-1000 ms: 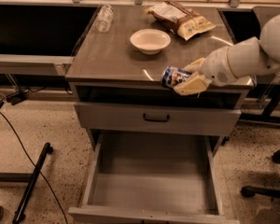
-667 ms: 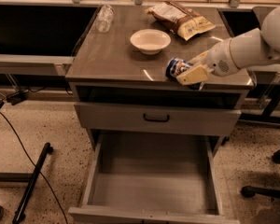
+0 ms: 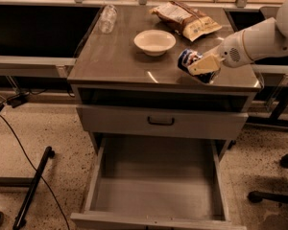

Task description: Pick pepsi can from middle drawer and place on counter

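Note:
The pepsi can [image 3: 188,60], blue with white marks, is held tilted in my gripper [image 3: 201,67] just above the counter [image 3: 120,56], near its front right corner. The gripper's pale fingers [image 3: 205,64] are shut around the can. My white arm [image 3: 259,41] reaches in from the right. The middle drawer [image 3: 156,186] is pulled out below, and its flat grey inside holds nothing.
A white bowl [image 3: 154,42] stands on the counter just left of the can. A snack bag lies at the back right, and a clear plastic bottle [image 3: 107,18] at the back left. A closed drawer front with a dark handle [image 3: 161,121] sits above the open drawer.
My gripper has carried the can a little to the right and up over the counter's front right area. Nothing else has moved.

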You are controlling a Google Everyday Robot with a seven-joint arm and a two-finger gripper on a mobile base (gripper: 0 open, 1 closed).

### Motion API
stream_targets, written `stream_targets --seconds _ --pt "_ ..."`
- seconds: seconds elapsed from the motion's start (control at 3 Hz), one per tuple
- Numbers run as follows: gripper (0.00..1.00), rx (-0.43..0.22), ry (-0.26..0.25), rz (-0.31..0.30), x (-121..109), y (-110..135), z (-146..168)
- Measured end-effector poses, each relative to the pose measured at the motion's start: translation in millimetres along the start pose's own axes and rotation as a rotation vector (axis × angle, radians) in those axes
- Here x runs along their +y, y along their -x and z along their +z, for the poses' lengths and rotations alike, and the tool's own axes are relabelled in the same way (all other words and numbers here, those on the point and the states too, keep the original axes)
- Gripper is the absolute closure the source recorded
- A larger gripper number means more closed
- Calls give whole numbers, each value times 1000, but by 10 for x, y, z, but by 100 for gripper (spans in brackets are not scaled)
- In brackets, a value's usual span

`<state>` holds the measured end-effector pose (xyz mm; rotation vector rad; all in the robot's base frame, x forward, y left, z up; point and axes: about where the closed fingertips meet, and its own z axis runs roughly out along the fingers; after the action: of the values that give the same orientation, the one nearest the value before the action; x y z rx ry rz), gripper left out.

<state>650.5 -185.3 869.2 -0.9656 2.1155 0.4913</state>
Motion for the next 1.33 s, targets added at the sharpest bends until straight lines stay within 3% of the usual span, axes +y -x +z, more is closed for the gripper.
stream_targets --seconds 0.33,0.67,1.0,1.33 --pt "82 1 3 36 -120 11 260" --pt "59 -8 7 46 -135 25 319" --pt "28 -8 7 46 -134 25 320" --pt "5 -8 7 46 -134 25 320"
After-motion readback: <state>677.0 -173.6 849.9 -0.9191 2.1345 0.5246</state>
